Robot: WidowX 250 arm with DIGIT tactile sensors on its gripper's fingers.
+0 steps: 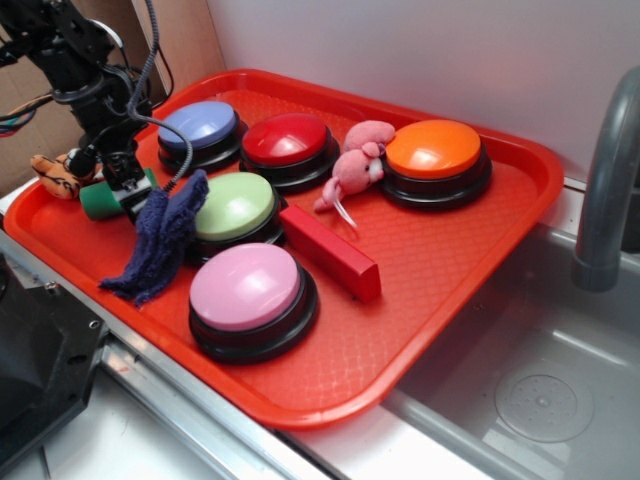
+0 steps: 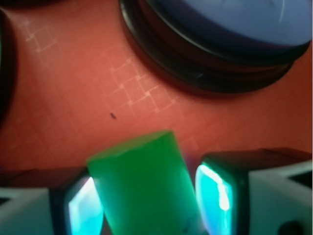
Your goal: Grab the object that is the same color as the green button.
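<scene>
The object, a small green cylinder (image 1: 100,197), lies at the tray's left edge, beside the dark blue cloth (image 1: 160,240). My gripper (image 1: 122,180) is down over it. In the wrist view the cylinder (image 2: 142,181) fills the space between my fingers, slightly tilted; the left pad (image 2: 80,213) presses its side and the right pad (image 2: 215,200) sits against it with only a thin sliver showing. The gripper (image 2: 144,208) is shut on the cylinder. The green button (image 1: 235,205), pale green on a black base, stands right of the cloth.
On the red tray (image 1: 330,400) stand a blue button (image 1: 198,125), red button (image 1: 285,138), orange button (image 1: 433,148) and pink button (image 1: 245,285). There is also a pink plush toy (image 1: 355,165), a red block (image 1: 330,250) and a small orange toy (image 1: 55,172). A sink (image 1: 530,380) and faucet (image 1: 605,190) lie to the right.
</scene>
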